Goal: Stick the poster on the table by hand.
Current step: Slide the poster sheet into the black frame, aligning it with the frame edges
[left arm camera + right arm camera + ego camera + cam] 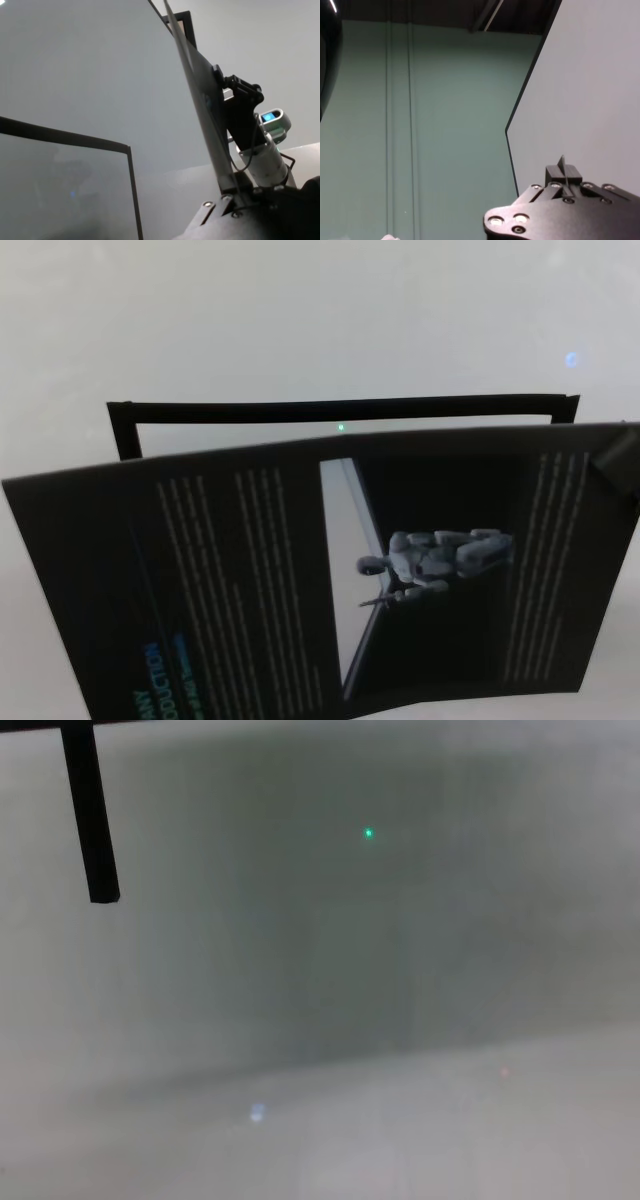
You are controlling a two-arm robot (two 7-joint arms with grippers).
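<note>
Both grippers point(235, 200) point(563, 184) edge-gripping poster point(250, 570), head-on print

- Poster point(300, 580): large black glossy sheet hanging raised above the table, tilting and bowing slightly, showing columns of small white text, a central panel picturing a pale robot figure, and sideways heading letters near the lower left corner; appearing edge-on in the left wrist view point(200, 105).
- Table point(300, 320): plain pale grey-white surface spreading wide behind and beneath the poster.
</note>
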